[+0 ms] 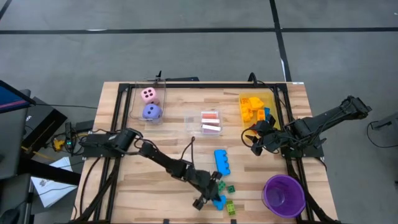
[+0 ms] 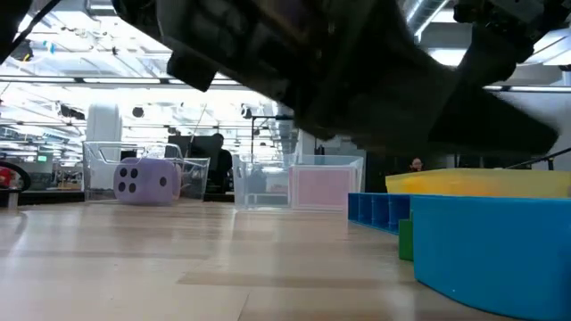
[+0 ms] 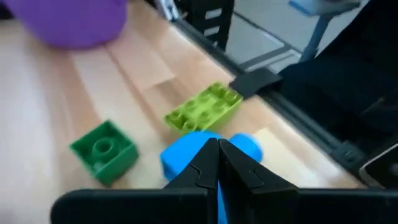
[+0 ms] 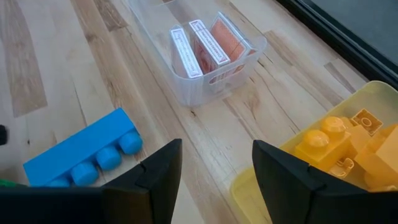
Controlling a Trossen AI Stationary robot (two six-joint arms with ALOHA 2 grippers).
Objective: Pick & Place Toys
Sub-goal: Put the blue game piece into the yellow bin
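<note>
My left gripper (image 1: pixel 210 195) is near the table's front edge, its fingers shut (image 3: pixel 219 155) right over a small blue brick (image 3: pixel 184 157). A dark green brick (image 3: pixel 104 150) and a light green brick (image 3: pixel 203 107) lie flat on the table beside the blue one. A long blue brick (image 1: pixel 222 162) lies at mid-table. My right gripper (image 1: pixel 255 140) is open and empty (image 4: pixel 216 167), beside the yellow bin (image 1: pixel 271 98) of yellow and orange bricks (image 4: pixel 336 146). A pink die (image 1: pixel 148 94) and a purple die (image 1: pixel 152 112) sit in a clear bin. Pink-backed cards (image 1: pixel 210 122) stand in another clear bin. My left gripper's shut fingertips (image 3: pixel 211 163) stand above the small blue brick (image 3: pixel 242 147), coming down at a slant. There is a gap, so they do not touch the brick. The brick lies on the table.
A round purple cup (image 1: pixel 283 194) stands at the front right, close to the green bricks. A black frame rail (image 3: pixel 292 112) runs along the table's edge near the left gripper. Bare wood lies at the front left and between the bins.
</note>
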